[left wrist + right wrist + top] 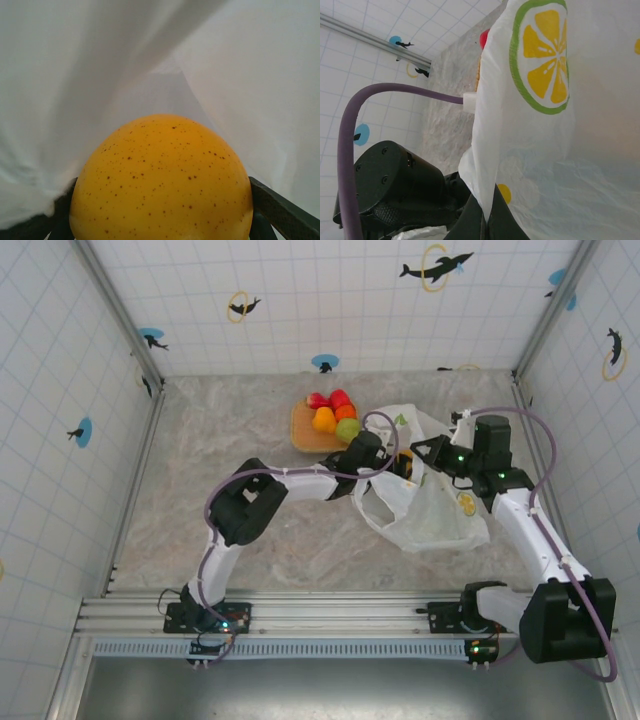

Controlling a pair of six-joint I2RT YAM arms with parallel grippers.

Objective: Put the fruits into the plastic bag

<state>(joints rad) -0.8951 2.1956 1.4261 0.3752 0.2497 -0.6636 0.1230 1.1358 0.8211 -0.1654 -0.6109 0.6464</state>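
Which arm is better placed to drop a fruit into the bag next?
Left. The left gripper holds a speckled yellow fruit with the plastic bag around it, so it only needs to let go. The right gripper is shut on the bag's edge.

From above, the plastic bag's open mouth shows the tip of the left pincer (398, 464). The bottom edge of the left wrist view cuts off the speckled yellow fruit (160, 175), which hides most of that pincer's fingers (282, 212). In the right wrist view the bag hides most of a red fruit (484, 37), and the bottom edge cuts off the right pincer (487, 220).
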